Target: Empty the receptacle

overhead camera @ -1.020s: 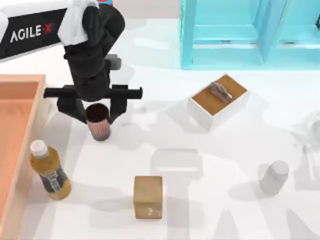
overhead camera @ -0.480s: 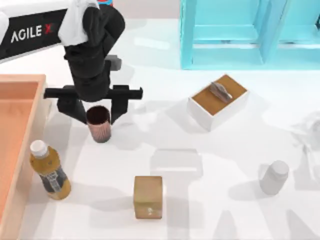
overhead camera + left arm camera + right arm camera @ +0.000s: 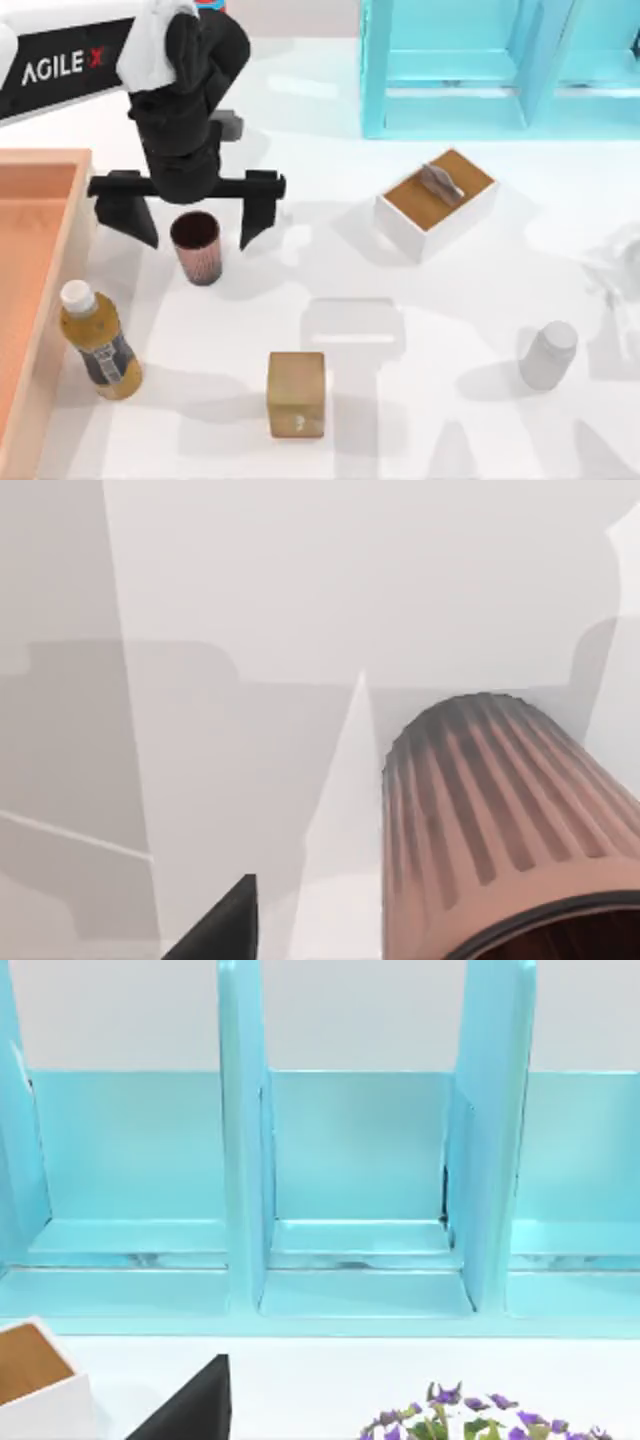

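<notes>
A: Starting from the left, where is the receptacle lying?

B: It is lying at the far left edge of the tabletop, with its wooden wall facing the other things. The part of its floor that I can see is looking bare, so I am judging that the emptying is nearly finished.

A: And the bottle?

B: It is standing just outside that wall, on the tabletop.

A: What is the left pincer doing?

B: It is hanging over the ribbed brown cup, with its fingers spread wide, one on each side and not touching. The cup is standing upright by itself, so I am thinking it is being set free here, away from the tray.

A: Further to the right?

B: A wooden cube, then a white box with a brown top, the turquoise shelf behind, and a small white jar.

A: The right pincer?

B: I cannot tell its state.
</notes>
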Controlling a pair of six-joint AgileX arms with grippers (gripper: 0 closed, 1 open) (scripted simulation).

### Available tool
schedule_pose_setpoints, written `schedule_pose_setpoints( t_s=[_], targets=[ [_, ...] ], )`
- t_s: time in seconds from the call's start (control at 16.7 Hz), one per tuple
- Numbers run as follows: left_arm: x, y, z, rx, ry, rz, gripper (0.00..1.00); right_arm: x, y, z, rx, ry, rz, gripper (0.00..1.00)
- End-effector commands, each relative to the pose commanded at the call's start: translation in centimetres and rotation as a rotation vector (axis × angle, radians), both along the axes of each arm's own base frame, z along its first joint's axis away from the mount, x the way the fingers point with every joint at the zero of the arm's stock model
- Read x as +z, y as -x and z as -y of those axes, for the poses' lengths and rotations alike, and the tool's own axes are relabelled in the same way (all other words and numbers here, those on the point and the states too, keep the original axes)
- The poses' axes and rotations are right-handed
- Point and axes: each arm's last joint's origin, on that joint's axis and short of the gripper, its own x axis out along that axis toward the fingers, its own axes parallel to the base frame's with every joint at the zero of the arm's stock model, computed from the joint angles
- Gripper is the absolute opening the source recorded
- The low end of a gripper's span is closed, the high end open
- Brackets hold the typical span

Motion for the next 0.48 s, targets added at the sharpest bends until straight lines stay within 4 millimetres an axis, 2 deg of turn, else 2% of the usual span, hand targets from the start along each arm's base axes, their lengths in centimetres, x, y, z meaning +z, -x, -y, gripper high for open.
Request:
schedule_pose_setpoints(
  t_s=[0.36,0.48],
  targets=[
    [0.06,-0.02,-0.02,0.001,0.0,0.0,1.0,0.0,0.0,0.0,0.0,0.0,0.0,1.0],
    [0.83,-0.17,0.05,0.001,-0.001,-0.001,1.0,0.0,0.0,0.0,0.0,0.0,0.0,1.0]
  ],
)
